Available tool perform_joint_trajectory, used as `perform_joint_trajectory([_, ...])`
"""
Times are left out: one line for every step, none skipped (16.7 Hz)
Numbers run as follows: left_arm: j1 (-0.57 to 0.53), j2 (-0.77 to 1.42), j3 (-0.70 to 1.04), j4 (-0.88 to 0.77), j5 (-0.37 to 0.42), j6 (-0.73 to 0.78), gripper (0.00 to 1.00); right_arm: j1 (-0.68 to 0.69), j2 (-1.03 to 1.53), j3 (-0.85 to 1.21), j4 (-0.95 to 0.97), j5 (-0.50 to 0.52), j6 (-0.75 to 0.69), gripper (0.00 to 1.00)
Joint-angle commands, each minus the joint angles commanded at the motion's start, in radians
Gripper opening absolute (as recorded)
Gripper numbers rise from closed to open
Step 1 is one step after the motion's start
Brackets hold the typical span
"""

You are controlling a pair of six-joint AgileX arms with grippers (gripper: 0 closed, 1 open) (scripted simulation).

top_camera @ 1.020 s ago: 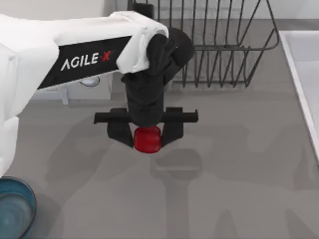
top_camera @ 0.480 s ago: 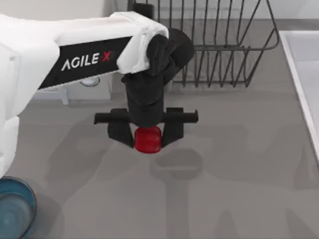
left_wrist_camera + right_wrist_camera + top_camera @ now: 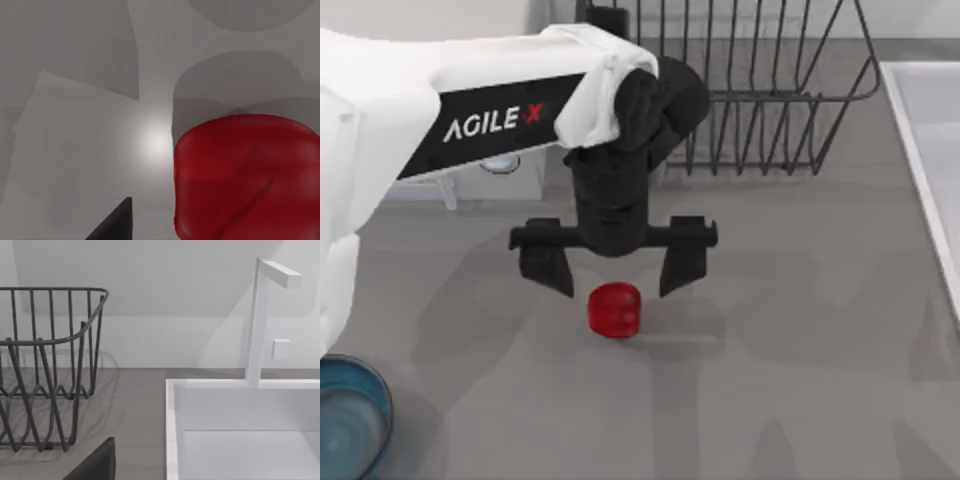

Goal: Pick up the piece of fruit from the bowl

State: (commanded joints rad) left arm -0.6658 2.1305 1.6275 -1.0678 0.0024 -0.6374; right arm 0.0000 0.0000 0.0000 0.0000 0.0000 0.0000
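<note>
The piece of fruit (image 3: 615, 310), small, glossy and red, lies on the grey table near the middle, outside the bowl (image 3: 350, 420), whose dark blue rim shows at the bottom left corner. My left gripper (image 3: 615, 275) hangs just above and behind the fruit, open, its two black fingers spread wide on either side and touching nothing. In the left wrist view the fruit (image 3: 247, 177) looms large and close beside one dark fingertip (image 3: 115, 225). A dark finger (image 3: 97, 465) of the right gripper shows in the right wrist view.
A black wire dish rack (image 3: 760, 90) stands at the back, just behind the left arm. A white sink (image 3: 930, 150) runs along the right edge, with its white faucet (image 3: 262, 315) showing in the right wrist view. A small white object (image 3: 500, 175) sits behind the arm.
My left gripper has opened and let go of the fruit, which has dropped a little toward the front and now rests on the table.
</note>
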Motion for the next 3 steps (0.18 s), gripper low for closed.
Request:
perform_joint_trajectory([0.0, 0.0, 0.0, 0.0, 0.0, 0.0, 1.0, 0.0, 0.0, 0.0, 0.0, 0.0, 0.0, 1.0])
perform_joint_trajectory([0.0, 0.0, 0.0, 0.0, 0.0, 0.0, 1.0, 0.0, 0.0, 0.0, 0.0, 0.0, 0.0, 1.0])
perform_joint_trajectory([0.0, 0.0, 0.0, 0.0, 0.0, 0.0, 1.0, 0.0, 0.0, 0.0, 0.0, 0.0, 0.0, 1.0])
